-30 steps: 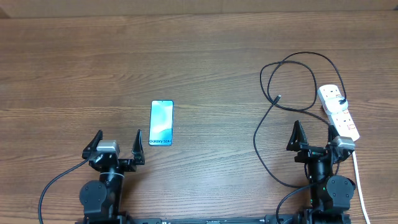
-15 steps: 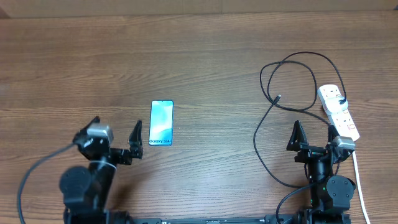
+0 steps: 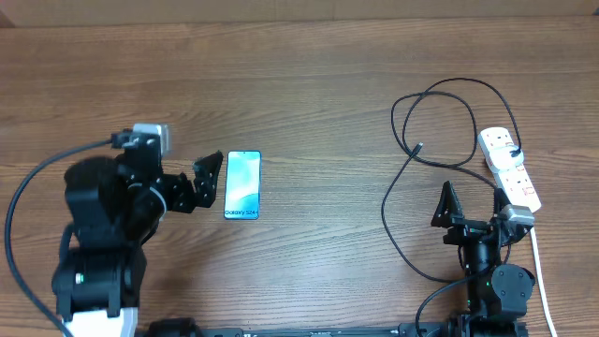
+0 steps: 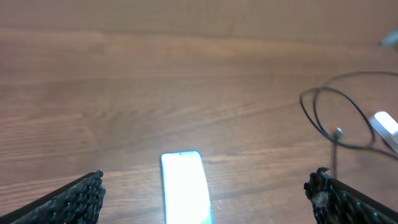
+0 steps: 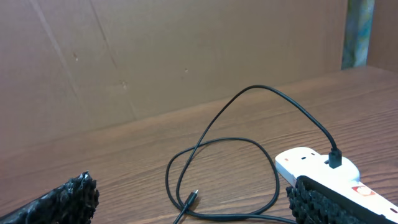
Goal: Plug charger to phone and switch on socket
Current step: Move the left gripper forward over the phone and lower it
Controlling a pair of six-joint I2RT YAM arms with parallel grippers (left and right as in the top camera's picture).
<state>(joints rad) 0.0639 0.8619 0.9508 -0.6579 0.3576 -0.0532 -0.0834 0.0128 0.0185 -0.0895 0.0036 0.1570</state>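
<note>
Black fingers of the left gripper (image 3: 182, 178) stand wide apart and hold nothing. It hangs over the brown wooden table (image 3: 309, 84), just left of the slim blue-and-white phone with a black edge (image 3: 242, 184). In its own camera the phone lies flat, below and between the two fingers. The phone is left of the table's middle, closer to the near edge. The right gripper (image 3: 474, 197) is wide open too and empty, by the near right corner. The long thin black charger cable (image 3: 385, 208) loops on the table in front of it. Its small tip lies loose, well apart from the phone. Its other end is plugged into the long white power strip with red switches (image 3: 510, 168), by the right edge.
</note>
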